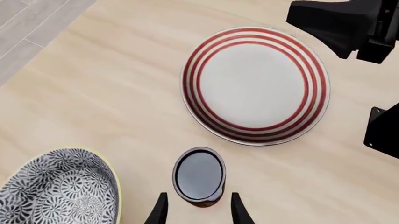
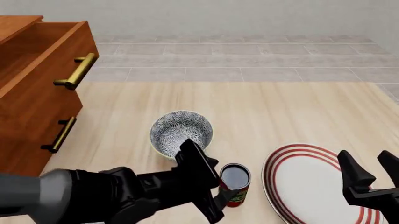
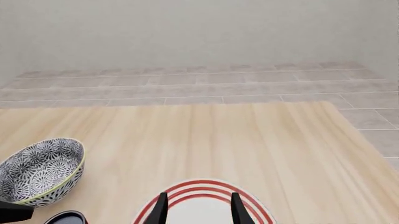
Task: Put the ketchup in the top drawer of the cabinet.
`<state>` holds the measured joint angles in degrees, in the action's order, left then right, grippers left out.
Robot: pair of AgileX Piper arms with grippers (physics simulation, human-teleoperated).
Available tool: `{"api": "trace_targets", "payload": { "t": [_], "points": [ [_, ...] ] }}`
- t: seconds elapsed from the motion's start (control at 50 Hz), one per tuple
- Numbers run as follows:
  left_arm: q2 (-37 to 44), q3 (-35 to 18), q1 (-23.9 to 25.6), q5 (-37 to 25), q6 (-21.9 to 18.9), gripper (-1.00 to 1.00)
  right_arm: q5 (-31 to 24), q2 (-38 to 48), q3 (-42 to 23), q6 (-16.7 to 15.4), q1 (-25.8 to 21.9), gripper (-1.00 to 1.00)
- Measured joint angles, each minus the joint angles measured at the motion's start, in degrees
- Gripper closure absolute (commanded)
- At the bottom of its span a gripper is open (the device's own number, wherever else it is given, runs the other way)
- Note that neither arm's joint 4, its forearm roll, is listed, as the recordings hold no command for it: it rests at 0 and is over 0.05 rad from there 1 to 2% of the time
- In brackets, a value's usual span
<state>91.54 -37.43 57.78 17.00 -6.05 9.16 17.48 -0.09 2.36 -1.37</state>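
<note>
Standing upright on tabletop (image 2: 293, 107), ketchup (image 2: 235, 185) sits between left jaws (image 1: 198, 210) (spread, not clamped on it) | bowl (image 2: 181, 131) just behind, striped plate (image 2: 311, 182) beside | right jaws (image 2: 372, 173) spread, holding nothing, above plate | top drawer (image 2: 44, 70) of cabinet (image 2: 28, 135) pulled out far left, bare tabletop between.

Red-ringed white plate (image 1: 254, 84), grey-patterned bowl (image 2: 181, 132)
</note>
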Motion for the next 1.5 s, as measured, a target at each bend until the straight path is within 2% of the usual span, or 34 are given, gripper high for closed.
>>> {"api": "trace_targets", "payload": {
  "t": [0.34,1.22,1.5],
  "points": [
    [4.7,-1.2,0.9,1.9,1.4,-1.00,0.4,0.7,0.0,0.0,0.0,-1.00],
    [11.7,-1.9,-0.8,6.7,-0.2,-1.00,1.9,3.5,0.0,-0.2,-0.3,-1.00],
    [13.0,-2.7,-0.6,7.2,-0.5,-1.00,1.0,1.9,0.0,-0.9,-0.1,-1.00]
  ]
}}
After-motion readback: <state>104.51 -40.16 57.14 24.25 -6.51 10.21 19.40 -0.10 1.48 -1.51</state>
